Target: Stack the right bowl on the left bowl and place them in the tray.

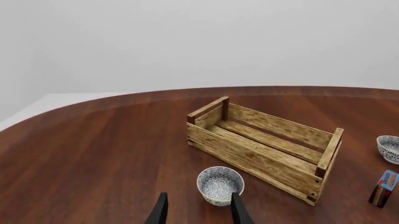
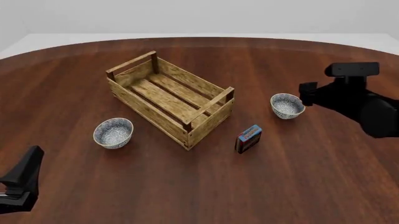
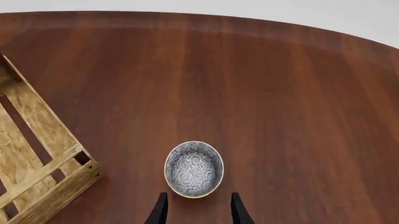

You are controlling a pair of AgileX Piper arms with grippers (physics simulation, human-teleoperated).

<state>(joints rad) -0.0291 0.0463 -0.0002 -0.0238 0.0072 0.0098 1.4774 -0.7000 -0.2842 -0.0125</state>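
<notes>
Dark wood tabletop (image 2: pixel 206 186): right bowl (image 3: pixel 194 168) upright beside tray (image 2: pixel 169 100), before your released right claw (image 3: pixel 195 210). Glazed, slippery (likely fragile); pinch rim.

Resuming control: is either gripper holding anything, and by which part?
Nothing is held. Both the left gripper and the right gripper are open.

- Your left wrist view clips the right bowl (image 1: pixel 389 148) and the small box (image 1: pixel 382 188) at the frame edge.
- Your right wrist view shows only one corner of the tray (image 3: pixel 37 158).
- Box label: too small to read.
</notes>
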